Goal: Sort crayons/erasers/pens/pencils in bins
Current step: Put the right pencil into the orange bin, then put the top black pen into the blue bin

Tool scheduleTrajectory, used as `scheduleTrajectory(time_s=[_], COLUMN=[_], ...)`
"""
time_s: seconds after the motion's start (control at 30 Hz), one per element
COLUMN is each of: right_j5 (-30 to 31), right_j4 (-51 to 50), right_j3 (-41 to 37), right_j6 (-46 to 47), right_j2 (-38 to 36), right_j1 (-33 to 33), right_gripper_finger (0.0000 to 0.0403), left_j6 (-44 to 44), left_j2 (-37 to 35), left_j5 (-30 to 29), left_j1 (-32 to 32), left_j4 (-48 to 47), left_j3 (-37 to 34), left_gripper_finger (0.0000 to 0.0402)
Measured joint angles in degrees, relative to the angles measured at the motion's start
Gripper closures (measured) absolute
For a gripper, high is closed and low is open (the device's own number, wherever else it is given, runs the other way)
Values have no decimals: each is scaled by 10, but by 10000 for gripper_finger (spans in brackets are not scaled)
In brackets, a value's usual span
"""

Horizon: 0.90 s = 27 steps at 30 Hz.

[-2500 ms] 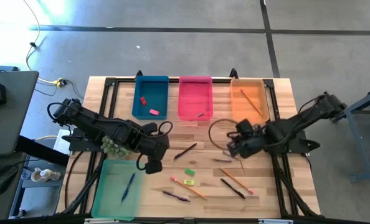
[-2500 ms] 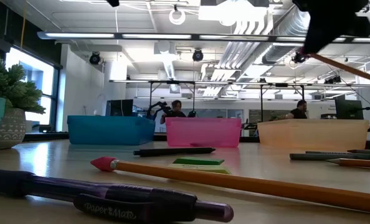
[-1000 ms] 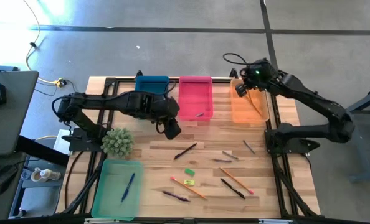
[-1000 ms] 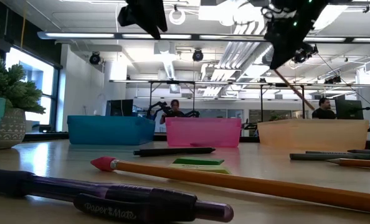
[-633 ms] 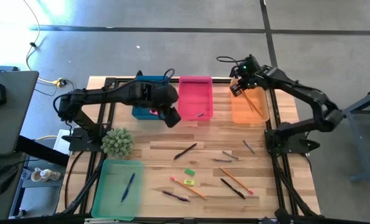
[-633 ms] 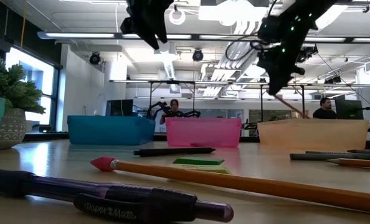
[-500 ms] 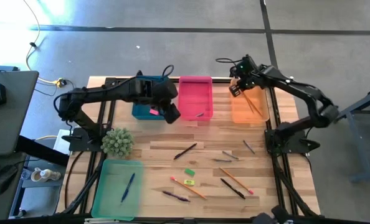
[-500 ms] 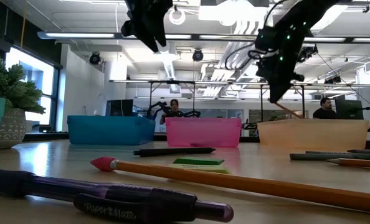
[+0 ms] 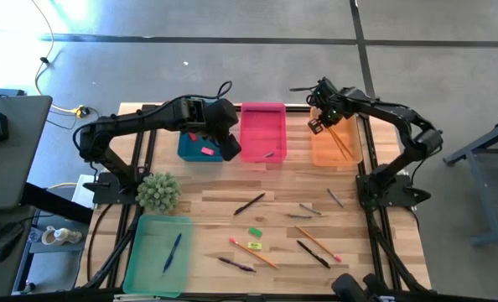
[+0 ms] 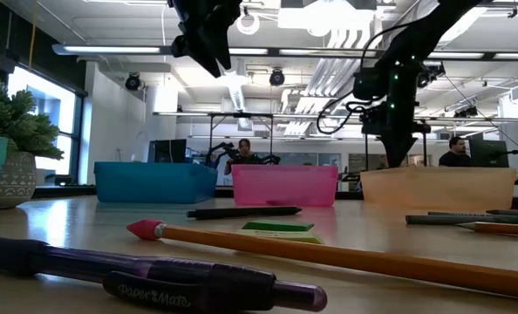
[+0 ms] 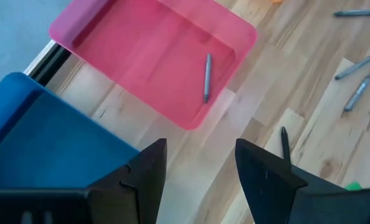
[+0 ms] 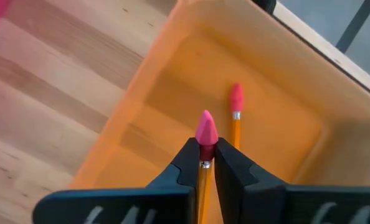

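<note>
Pencil (image 12: 205, 163) pinched in your right gripper (image 12: 203, 167), over the orange bin (image 9: 323, 151) at the table's far right corner. Release crooked and it catches the rim, falling outside. Left gripper (image 11: 200, 165) spread, empty, above the blue bin (image 9: 189, 147).

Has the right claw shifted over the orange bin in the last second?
Hardly. In the high view the right claw has stayed by the orange bin's pink-bin-side edge, still shut on a pencil.
</note>
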Motion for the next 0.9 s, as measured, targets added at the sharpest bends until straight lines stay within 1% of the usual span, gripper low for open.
scheduleTrajectory(time_s=[0.2, 0.3, 0.4, 0.63, 0.8, 0.9], right_j5=[-6, -8, -10, -21, -21, -23], right_j4=[0, 0, -1, -5, -14, -22], right_j3=[0, 0, 0, 0, 0, 0], right_j6=[-4, -14, -15, -10, -11, -10], right_j2=[11, 11, 11, 11, -5, -30], right_j1=[-2, -2, -2, -2, -2, -2], right_gripper_finger=[390, 382, 361, 293, 274, 273], left_j6=[21, 21, 21, 12, -1, -13], left_j2=[0, 0, 0, 0, 0, 0], left_j5=[-1, -1, -1, -1, 6, 21], left_j1=[0, 0, 0, 0, -2, -6], left_j4=[0, 0, 0, 0, 0, 0], left_j3=[0, 0, 0, 0, 0, 0], left_gripper_finger=[227, 229, 229, 229, 226, 212])
